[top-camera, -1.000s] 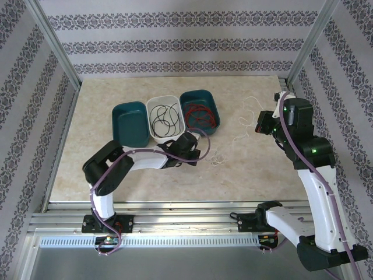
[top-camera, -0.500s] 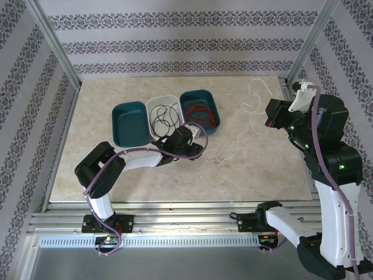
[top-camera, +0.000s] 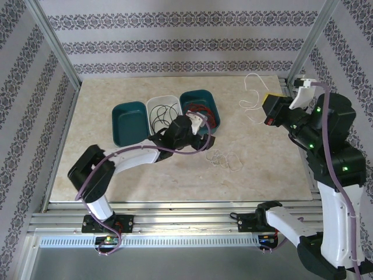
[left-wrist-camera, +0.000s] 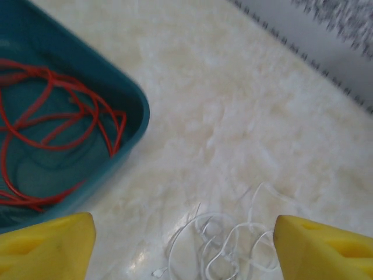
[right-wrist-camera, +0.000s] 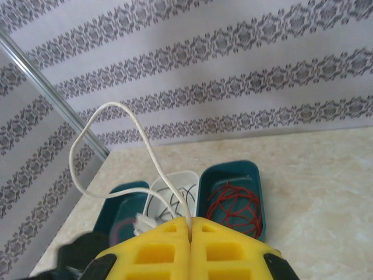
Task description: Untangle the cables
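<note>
- We see the left gripper (left-wrist-camera: 183, 245) spread wide with nothing between its fingers. It hovers by the 5 o'clock corner of the teal bin (top-camera: 199, 91).
- Red cables (left-wrist-camera: 52, 116) lie coiled in that teal bin. Black cables (top-camera: 163, 119) sit in the white bin (top-camera: 162, 96) at its 9 o'clock.
- A white tangle (top-camera: 224, 158) lies loose on the table (top-camera: 134, 175), at 4 o'clock from the left gripper.
- The right gripper (right-wrist-camera: 190, 224) is clamped tight on 1 white cable (right-wrist-camera: 111, 111), raised near the table's 2 o'clock corner. The cable loops off toward 11 o'clock.
</note>
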Robot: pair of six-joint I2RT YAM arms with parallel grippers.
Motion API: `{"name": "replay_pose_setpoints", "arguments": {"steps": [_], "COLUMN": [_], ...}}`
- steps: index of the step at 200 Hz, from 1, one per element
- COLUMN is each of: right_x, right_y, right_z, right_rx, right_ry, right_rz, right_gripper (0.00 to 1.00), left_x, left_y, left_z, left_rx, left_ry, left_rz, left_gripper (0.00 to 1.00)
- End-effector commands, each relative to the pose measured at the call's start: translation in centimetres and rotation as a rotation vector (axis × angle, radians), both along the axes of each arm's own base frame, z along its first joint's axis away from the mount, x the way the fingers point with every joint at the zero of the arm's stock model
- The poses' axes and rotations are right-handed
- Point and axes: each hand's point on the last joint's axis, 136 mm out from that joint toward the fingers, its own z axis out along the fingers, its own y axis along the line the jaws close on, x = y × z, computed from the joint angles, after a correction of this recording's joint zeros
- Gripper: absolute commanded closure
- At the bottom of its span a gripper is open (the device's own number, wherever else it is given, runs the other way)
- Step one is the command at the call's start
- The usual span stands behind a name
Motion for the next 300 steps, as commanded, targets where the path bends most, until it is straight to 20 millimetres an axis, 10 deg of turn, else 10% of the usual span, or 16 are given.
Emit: {"name": "replay_pose_setpoints", "arguments": {"steps": [1,64,111,179,209,246,300], "right_x": [1.1,3.4,4.1,4.6,4.6,5.0,6.3], "right_y": [1.6,5.3,8.0,11.5,12.6,13.4,9.7], "right_z": [-2.0,-10.4,-11.4,-11.9,-11.8,-12.4,-17.2], "right_rx": [0.036,-0.066,-0.084,-0.093,-0.080,-0.069,-0.150], "right_ry": [0.033,0.147,0.151,0.146,0.144,0.154,0.274], "right_rz": [0.060,0.147,0.217,0.302,0.331,0.342,0.160], "right_gripper": [1.00,1.00,1.00,1.00,1.00,1.00,0.52], "left_x": [-0.1,-2.3,-2.4,-3.2,-2.7,-1.6,2.3], "left_y": [1.1,5.5,7.9,5.3,5.0,6.0,14.9], "left_z": [7.3,16.6,17.3,17.0,16.2,15.2,12.8], "left_rx": [-0.087,-0.232,-0.244,-0.308,-0.314,-0.326,-0.244], "left_ry": [-0.151,-0.163,-0.011,0.118,0.142,0.159,0.123], "left_rz": [0.017,0.000,-0.019,-0.210,-0.209,-0.153,0.177], "left_gripper": [0.08,0.00,0.01,0.12,0.31,1.00,1.00]}}
